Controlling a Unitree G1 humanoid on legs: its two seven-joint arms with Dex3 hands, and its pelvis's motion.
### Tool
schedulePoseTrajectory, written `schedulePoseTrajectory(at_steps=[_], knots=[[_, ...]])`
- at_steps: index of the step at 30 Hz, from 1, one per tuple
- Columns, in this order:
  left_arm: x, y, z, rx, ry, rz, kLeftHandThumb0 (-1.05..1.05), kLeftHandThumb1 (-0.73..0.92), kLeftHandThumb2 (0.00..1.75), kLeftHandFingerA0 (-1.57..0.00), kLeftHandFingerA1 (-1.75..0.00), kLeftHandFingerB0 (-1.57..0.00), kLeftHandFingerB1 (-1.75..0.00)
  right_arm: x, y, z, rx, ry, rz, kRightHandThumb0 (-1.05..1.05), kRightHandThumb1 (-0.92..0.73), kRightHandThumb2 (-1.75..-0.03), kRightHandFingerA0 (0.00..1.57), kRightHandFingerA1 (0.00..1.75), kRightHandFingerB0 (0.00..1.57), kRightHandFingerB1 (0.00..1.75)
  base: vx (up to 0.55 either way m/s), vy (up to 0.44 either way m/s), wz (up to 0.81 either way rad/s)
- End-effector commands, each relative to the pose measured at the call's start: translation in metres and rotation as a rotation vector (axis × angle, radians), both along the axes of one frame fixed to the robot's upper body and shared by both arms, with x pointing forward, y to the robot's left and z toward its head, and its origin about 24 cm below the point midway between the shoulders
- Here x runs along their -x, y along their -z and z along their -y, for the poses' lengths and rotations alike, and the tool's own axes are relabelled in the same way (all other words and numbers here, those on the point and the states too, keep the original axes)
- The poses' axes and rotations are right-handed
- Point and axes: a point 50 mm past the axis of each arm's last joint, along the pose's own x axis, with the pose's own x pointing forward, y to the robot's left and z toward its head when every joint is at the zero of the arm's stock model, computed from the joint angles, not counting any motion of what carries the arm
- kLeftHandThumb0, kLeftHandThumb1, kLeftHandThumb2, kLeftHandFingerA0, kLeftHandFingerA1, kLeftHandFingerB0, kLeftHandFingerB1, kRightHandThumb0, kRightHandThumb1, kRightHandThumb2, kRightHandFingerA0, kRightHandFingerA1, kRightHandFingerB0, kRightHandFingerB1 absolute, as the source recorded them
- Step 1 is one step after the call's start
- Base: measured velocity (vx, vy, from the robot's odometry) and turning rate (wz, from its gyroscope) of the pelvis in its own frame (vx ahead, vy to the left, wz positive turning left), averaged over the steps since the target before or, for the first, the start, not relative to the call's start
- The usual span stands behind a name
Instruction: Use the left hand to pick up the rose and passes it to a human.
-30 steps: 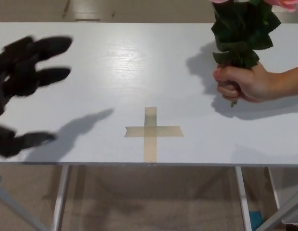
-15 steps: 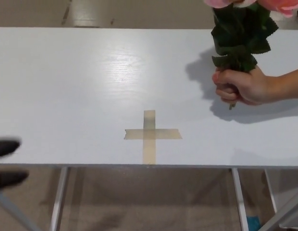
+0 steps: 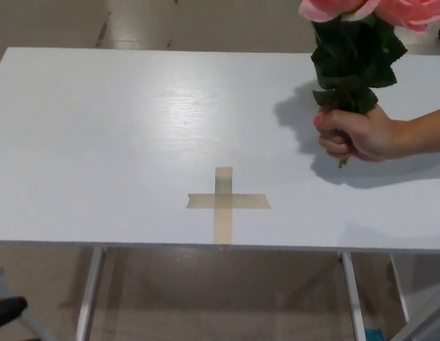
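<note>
While person's hand (image 3: 355, 133) grips rose (image 3: 356, 53) upright over table (image 3: 99, 142), left hand (image 3: 7, 311) barely visible low left, fingers' state unclear

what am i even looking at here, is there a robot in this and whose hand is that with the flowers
This single picture comes from a camera on a humanoid robot's head, looking down at a white table. The robot's job is to hand over a rose with its left hand. At the bottom left corner a small black shape shows below the table edge; it is probably part of the robot's left hand, but too little shows to say more. Its right hand is out of sight. The bare hand coming in from the right belongs to a person. It grips the stems of a bunch of pink roses with dark green leaves, held upright over the table. The only thing on the tabletop is a cross of tan tape.
</note>
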Motion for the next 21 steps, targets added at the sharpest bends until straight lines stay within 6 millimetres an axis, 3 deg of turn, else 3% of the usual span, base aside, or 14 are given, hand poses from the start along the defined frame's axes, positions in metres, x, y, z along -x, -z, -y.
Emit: schedulePoseTrajectory(at_steps=[1,5,6,7,8,9,10,13,17,21], knots=[[-0.012,0.101,0.004,-0.413,-0.265,-0.463,-0.42,0.39,0.66,-0.59,-0.49,-0.38,-0.42,0.019,0.006,0.006,-0.008,0.039,-0.042,-0.59,-0.79,-0.65,0.61,0.42,0.49,0.35,0.00,0.000,0.00],[-0.013,0.104,0.003,-0.421,-0.267,-0.466,-0.42,0.39,0.66,-0.59,-0.49,-0.38,-0.42,0.019,0.006,0.006,-0.008,0.039,-0.042,-0.59,-0.79,-0.65,0.61,0.42,0.49,0.35,0.00,0.000,0.00],[-0.018,0.113,0.002,-0.432,-0.313,-0.607,-0.34,0.39,0.65,-0.88,-1.13,-0.41,-0.43,0.022,0.008,0.005,-0.007,0.031,-0.052,-0.59,-0.79,-0.65,0.61,0.42,0.49,0.35,0.00,0.000,0.00],[-0.020,0.114,0.000,-0.476,-0.309,-0.639,-0.30,0.47,0.55,-0.89,-0.78,-0.45,-0.35,0.022,0.009,0.002,-0.014,0.031,-0.057,-0.61,-0.65,-0.98,0.53,0.56,0.42,0.51,0.00,0.000,0.00],[-0.020,0.114,0.000,-0.494,-0.306,-0.646,-0.30,0.47,0.55,-0.89,-0.78,-0.45,-0.35,0.022,0.009,0.001,-0.016,0.031,-0.059,-0.61,-0.65,-0.98,0.53,0.56,0.42,0.51,0.00,0.000,0.00],[-0.017,0.117,0.001,-0.553,-0.310,-0.642,-0.30,0.48,0.55,-0.88,-0.83,-0.48,-0.36,0.023,0.010,0.000,-0.018,0.032,-0.066,-0.60,-0.79,-0.65,0.61,0.41,0.48,0.35,0.00,0.000,0.00],[-0.013,0.119,0.002,-0.588,-0.305,-0.641,-0.30,0.48,0.55,-0.88,-0.99,-0.49,-0.36,0.024,0.010,0.000,-0.021,0.031,-0.067,-0.60,-0.79,-0.65,0.61,0.41,0.48,0.35,0.00,0.000,0.00],[-0.004,0.124,0.002,-0.661,-0.253,-0.660,-0.27,0.48,0.55,-0.87,-1.06,-0.50,-0.36,0.025,0.011,0.000,-0.022,0.029,-0.068,-0.60,-0.79,-0.65,0.61,0.41,0.48,0.35,0.00,0.000,0.00],[0.015,0.123,-0.012,-0.733,-0.177,-0.718,-0.27,0.48,0.55,-0.90,-1.02,-0.50,-0.36,0.024,0.011,-0.004,-0.027,0.014,-0.068,-0.59,-0.79,-0.65,0.61,0.41,0.49,0.35,0.00,0.000,0.00],[0.017,0.122,-0.016,-0.729,-0.181,-0.735,-0.28,0.48,0.55,-0.93,-0.96,-0.50,-0.36,0.022,0.011,-0.004,-0.026,0.001,-0.064,-0.60,-0.80,-0.65,0.61,0.41,0.49,0.35,0.00,0.000,0.00]])
